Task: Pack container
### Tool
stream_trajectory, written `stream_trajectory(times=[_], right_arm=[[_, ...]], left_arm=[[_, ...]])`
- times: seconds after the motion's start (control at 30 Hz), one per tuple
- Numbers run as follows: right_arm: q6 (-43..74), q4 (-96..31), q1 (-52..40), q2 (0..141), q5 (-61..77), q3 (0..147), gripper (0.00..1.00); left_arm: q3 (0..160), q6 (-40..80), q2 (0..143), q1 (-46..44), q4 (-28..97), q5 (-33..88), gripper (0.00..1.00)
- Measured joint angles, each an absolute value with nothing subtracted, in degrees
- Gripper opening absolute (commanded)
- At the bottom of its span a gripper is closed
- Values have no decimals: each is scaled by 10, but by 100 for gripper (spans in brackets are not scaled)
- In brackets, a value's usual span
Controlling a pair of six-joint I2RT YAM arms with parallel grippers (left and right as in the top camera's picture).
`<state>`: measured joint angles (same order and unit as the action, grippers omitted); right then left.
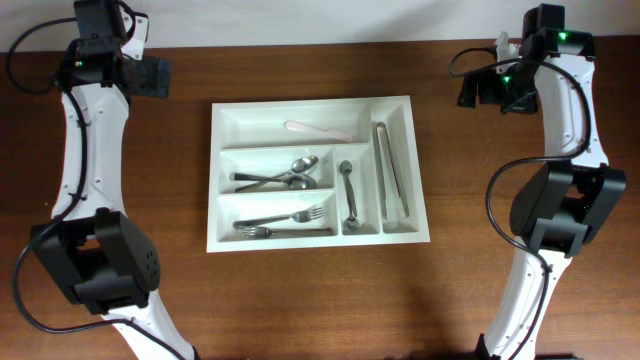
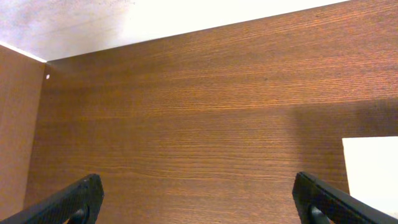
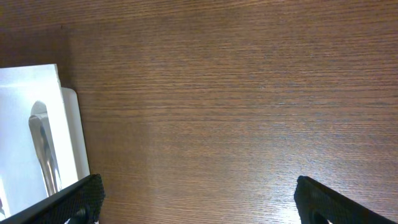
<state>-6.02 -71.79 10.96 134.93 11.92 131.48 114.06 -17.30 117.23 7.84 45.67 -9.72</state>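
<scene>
- Nearest the arm bases, the large white rectangular plastic cutlery tray [image 1: 215,170] lies mid-way across the dark wooden table [image 1: 320,300], with metal forks [image 1: 285,222] in its near compartment.
- Behind them lie metal spoons [image 1: 285,178], then a white plastic knife [image 1: 318,130] in the far slot. A lone metal utensil [image 1: 348,190] and metal tongs [image 1: 390,175] fill the vertical slots.
- At the far corners, the left gripper [image 2: 196,186] and right gripper [image 3: 198,186] hang over bare wood beside the tray, fingers spread wide, holding nothing.
- Packing looks finished: no loose cutlery shows, so the next move likely calls only for parking both arms.

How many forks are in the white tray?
2. Both lie in the container's long compartment nearest the robot: the upper fork, tines pointing right, and the lower fork just beneath it. None looks hidden.
</scene>
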Motion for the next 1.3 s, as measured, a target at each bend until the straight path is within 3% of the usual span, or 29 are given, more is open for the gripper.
stream_trajectory(times=[0.73, 0.87, 1.17, 1.3], right_arm=[[-60, -718, 108, 1325, 119, 1314, 99], [-60, -718, 97, 1234, 119, 1314, 99], [-59, -673, 66, 884, 110, 1313, 98], [-60, -608, 67, 718, 104, 1222, 99]], left_arm=[[1141, -169, 1172, 78, 457, -97, 99], [1141, -169, 1172, 78, 457, -97, 99], [1141, -169, 1172, 78, 458, -97, 99], [1141, -169, 1172, 78, 458, -97, 99]])
